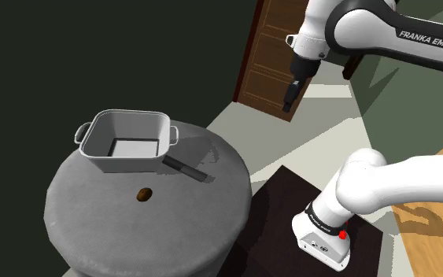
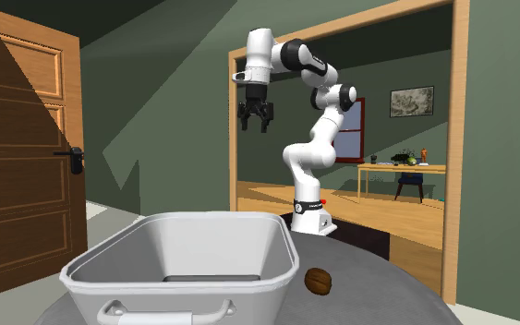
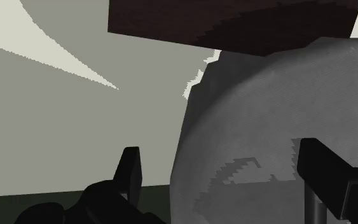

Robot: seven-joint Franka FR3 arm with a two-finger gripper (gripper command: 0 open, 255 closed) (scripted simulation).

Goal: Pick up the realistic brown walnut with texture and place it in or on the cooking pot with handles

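A small brown walnut (image 1: 143, 194) lies on the round grey table (image 1: 94, 228), just in front of the pot. The pot (image 1: 125, 142) is a pale rectangular pan with a loop handle at each end; it stands upright toward the table's far side. In the second exterior view the walnut (image 2: 318, 281) rests beside the pot (image 2: 188, 263) on that view's right. My black gripper (image 1: 289, 101) hangs high in the air, well off to the shoulder view's right of the table, fingers apart and empty. The second exterior view has the gripper (image 2: 256, 122) open too. In the wrist view the fingers (image 3: 130, 168) stand wide over the table's edge.
A dark flat tool (image 1: 186, 168) lies on the table next to the pot. A brown wooden door (image 1: 271, 55) stands behind the table. The dark stand (image 1: 290, 212) is at the lower right. A doorway (image 2: 341, 129) opens onto a room with a desk (image 2: 401, 171).
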